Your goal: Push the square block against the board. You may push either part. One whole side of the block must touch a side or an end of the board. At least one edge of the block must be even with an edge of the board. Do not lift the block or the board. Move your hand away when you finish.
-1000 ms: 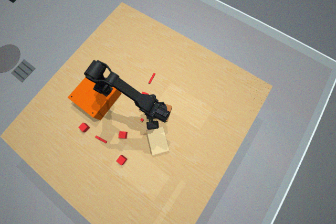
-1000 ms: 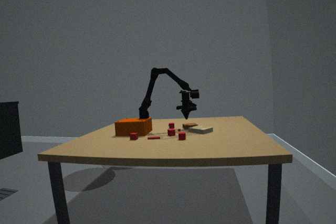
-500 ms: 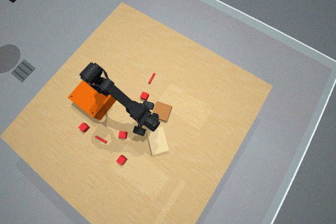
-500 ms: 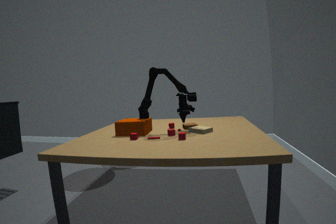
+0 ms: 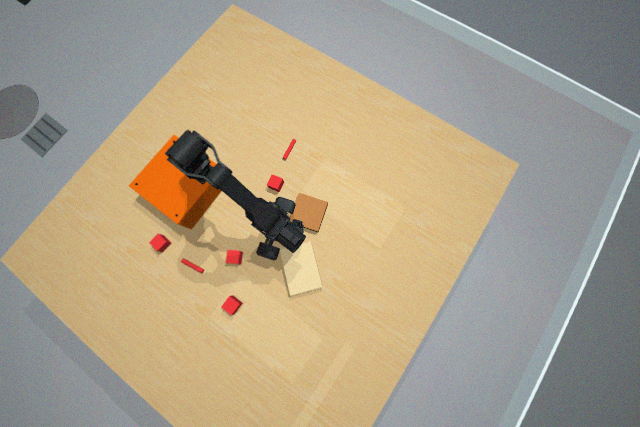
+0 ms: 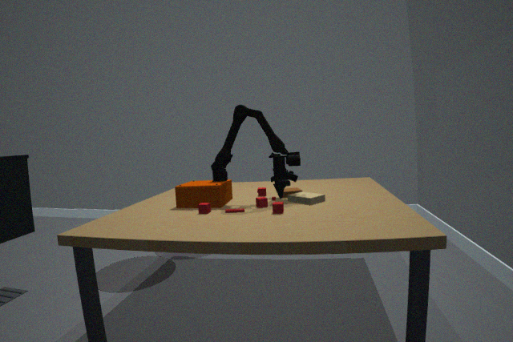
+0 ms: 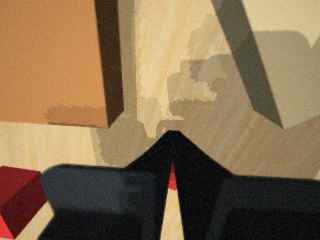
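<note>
Wrist view shows a gap between block and board, which the arm hides from above; fingers pressed together.

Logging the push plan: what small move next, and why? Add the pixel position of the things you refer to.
Probably sweep the shut fingers (image 6: 281,196) sideways into the near corner of the pale rectangular wooden board (image 5: 303,272) (image 6: 307,196) (image 7: 290,30), turning it square: a wedge-shaped gap separates it from the brown square block (image 5: 310,211) (image 6: 292,190) (image 7: 47,60).

An orange box sat at nine o'clock on the wooden surface; the brown square block lay up at one o'clock from the pale board.
</note>
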{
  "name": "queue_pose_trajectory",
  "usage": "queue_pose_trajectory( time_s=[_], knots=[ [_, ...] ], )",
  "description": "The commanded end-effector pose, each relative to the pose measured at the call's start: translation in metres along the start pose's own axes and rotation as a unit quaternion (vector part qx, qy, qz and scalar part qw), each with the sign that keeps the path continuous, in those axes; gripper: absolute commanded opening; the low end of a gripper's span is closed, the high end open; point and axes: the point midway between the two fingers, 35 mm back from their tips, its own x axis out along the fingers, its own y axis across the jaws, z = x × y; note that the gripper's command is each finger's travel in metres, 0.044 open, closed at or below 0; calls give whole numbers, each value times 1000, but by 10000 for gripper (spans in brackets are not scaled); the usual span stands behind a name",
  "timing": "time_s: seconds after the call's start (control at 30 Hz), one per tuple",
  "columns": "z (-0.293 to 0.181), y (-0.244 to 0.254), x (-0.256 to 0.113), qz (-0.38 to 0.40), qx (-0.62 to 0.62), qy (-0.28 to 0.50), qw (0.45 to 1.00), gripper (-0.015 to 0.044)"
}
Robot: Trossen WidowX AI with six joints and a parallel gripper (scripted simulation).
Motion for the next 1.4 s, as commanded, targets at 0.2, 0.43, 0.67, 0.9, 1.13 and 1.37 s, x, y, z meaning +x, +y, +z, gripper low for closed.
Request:
queue_pose_trajectory(
  time_s=[0.2,0.43,0.67,0.9,1.13,1.37],
  knots=[
    [-9,-1,1,-1,2,1,1000,0],
    [-16,-2,0,-1,2,1,1000,0],
    [-22,-2,0,-1,2,2,1000,0],
    [-28,-2,0,-1,2,2,1000,0],
    [-35,-3,0,-1,2,2,1000,0],
    [-41,-3,0,-1,2,3,1000,0]
  ],
)
